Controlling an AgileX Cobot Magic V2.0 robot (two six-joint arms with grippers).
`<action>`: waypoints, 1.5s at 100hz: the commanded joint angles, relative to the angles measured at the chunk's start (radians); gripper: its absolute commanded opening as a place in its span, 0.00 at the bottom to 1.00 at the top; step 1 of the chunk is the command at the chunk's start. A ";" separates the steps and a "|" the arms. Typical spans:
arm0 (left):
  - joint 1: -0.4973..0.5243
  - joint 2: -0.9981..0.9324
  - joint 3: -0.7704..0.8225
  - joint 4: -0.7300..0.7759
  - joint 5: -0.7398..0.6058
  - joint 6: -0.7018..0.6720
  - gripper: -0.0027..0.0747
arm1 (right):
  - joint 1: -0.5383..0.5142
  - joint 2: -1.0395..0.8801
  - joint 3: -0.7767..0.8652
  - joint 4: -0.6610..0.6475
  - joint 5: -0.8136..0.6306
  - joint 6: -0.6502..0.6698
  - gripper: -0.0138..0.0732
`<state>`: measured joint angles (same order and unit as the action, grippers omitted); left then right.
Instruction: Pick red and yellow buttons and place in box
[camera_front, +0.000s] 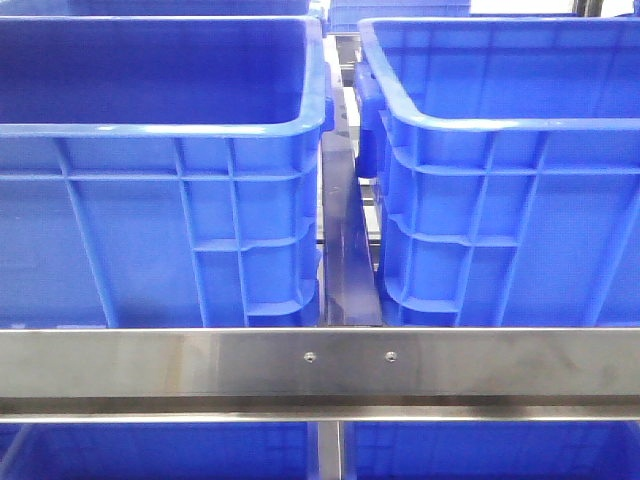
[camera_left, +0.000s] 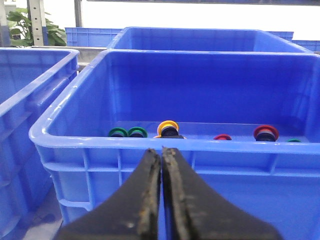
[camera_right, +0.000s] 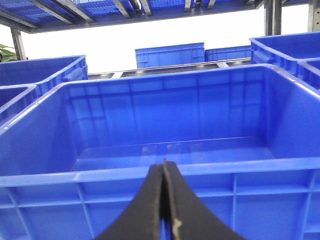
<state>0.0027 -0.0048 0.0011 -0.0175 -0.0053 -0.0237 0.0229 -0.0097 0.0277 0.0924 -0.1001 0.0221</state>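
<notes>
Your buttons lie at the bottom of the blue crate (camera_left: 75, 120) that the left wrist camera looks into, strung out along the floor close to its far wall. The yellow button (camera_left: 168, 128) sits near the middle of that row, tipped up so its ring faces you, with a dark piece just below it. One red button (camera_left: 265, 132) stands to its right, and a smaller, flatter red button (camera_left: 222, 137) lies between the two. Two green buttons (camera_left: 127, 132) sit side by side on the yellow one's left, and a sliver of another green piece (camera_left: 294, 140) shows at the far right of the row.

Your left gripper (camera_left: 161, 152) is outside this crate, just short of its near rim, its two dark fingers pressed together with nothing between them. Your right gripper (camera_right: 164, 165) likewise has its fingers closed flat against each other and empty, held before the near rim of a second blue crate (camera_right: 150, 175).

From the front you see two crates side by side, the left crate (camera_front: 160, 230) and the right crate (camera_front: 520, 230), parted by a narrow gap with a dark divider (camera_front: 347, 250), and a steel rail (camera_front: 320, 360) across the front. Neither arm shows in that view.
</notes>
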 joint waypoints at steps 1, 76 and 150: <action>0.000 -0.034 0.043 -0.009 -0.080 0.000 0.01 | 0.002 -0.025 -0.020 -0.003 -0.084 -0.002 0.08; 0.000 0.094 -0.354 -0.035 0.275 0.000 0.01 | 0.002 -0.025 -0.020 -0.003 -0.084 -0.002 0.08; 0.000 0.828 -1.003 -0.031 0.787 0.014 0.01 | 0.002 -0.025 -0.020 -0.003 -0.084 -0.002 0.08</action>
<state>0.0027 0.7896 -0.9622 -0.0413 0.8363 -0.0098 0.0229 -0.0097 0.0277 0.0924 -0.1001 0.0221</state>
